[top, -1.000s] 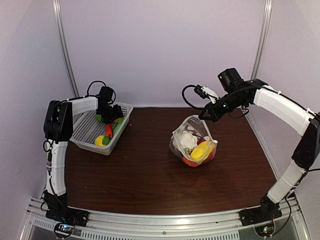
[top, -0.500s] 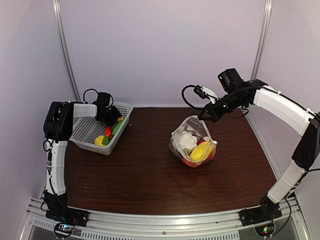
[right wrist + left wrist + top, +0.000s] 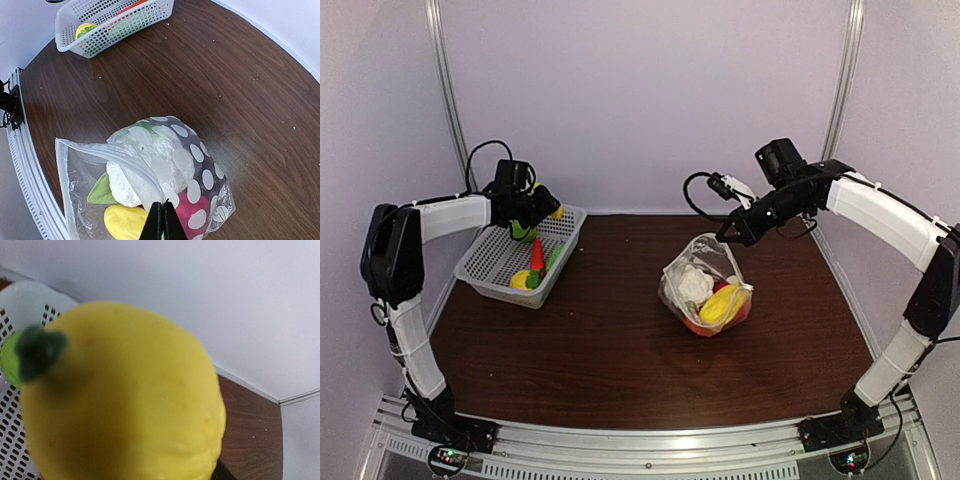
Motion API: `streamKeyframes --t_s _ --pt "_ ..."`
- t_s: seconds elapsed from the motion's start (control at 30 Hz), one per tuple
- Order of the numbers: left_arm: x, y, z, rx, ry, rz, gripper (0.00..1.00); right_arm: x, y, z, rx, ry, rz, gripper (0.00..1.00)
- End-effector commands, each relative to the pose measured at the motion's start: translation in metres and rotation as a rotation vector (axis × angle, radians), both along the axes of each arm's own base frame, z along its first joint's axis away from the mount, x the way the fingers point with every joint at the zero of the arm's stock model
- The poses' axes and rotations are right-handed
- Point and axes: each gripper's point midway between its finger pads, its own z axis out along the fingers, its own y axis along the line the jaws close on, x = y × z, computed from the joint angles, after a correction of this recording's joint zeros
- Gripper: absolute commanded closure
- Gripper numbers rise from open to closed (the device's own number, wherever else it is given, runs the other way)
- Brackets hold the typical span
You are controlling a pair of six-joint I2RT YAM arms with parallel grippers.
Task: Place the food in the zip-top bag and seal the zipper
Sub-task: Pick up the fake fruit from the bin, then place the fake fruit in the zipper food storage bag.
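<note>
clamping one yellow fruit (image 3: 120, 395) (left pincer (image 3: 548, 207)); right pincer (image 3: 161, 220) pinches one bag (image 3: 192, 165).

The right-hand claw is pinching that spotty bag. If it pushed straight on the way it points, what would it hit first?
The right gripper, shut on the rim of the zip-top bag, points down into its mouth. It would probably press first into the white cauliflower toy inside, though depth is unclear.

White mesh basket (image 3: 480, 268) sits far-left on the dark wood tabletop (image 3: 610, 340), angled, close to the back wall (image 3: 640, 100). Aluminium rail (image 3: 650, 442) runs along the near edge. Metal strips (image 3: 448, 110) in both back corners.
</note>
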Motion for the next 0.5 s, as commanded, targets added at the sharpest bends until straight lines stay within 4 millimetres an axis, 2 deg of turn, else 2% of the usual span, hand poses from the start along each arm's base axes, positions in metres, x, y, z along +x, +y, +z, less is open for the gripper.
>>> streamKeyframes --t_s 0.0,0.07,0.2,0.37,0.47 --pt "-0.037 -0.030 0.083 0.073 -0.198 -0.148 0.65 0.001 -0.003 0.014 0.000 -0.034 -0.015 1.00" --pt "-0.062 -0.066 0.105 0.069 -0.257 -0.278 0.65 0.002 -0.003 0.017 0.005 -0.035 -0.021 1.00" --pt "-0.133 -0.165 0.135 0.008 -0.373 -0.616 0.65 0.003 -0.003 0.024 0.018 -0.036 -0.038 1.00" --pt "-0.229 -0.267 0.153 -0.113 -0.453 -0.926 0.66 0.001 -0.001 0.036 0.056 -0.035 -0.052 1.00" --pt "-0.262 -0.305 0.151 -0.119 -0.440 -1.011 0.66 0.000 0.000 0.045 0.082 -0.040 -0.060 1.00"
